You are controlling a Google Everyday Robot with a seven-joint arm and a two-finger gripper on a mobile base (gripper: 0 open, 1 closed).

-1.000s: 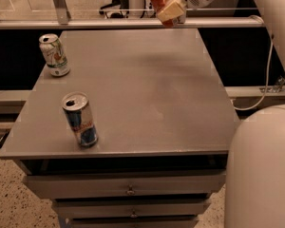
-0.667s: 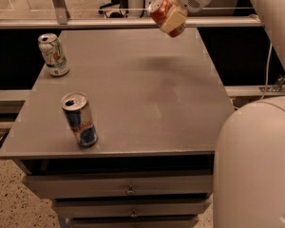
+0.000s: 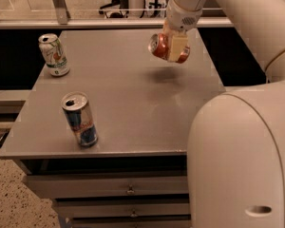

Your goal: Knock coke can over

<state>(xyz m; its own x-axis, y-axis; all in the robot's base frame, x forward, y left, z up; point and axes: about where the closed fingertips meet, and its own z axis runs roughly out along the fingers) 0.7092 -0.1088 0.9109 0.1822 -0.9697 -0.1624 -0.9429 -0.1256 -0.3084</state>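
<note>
The coke can, red-orange with a silver top, is held in the air above the grey table, tipped on its side with the top facing left. My gripper is shut on it, with a cream finger across the can's front. It hangs over the table's far right part, and its shadow lies on the surface just below.
A white can with green and orange print stands at the far left of the table. A blue-and-silver can stands near the front left edge. My white arm and body fill the right side. Drawers sit under the table.
My gripper has carried the coke can from the far table edge forward and down, closer over the table surface. The other two cans have not moved.
</note>
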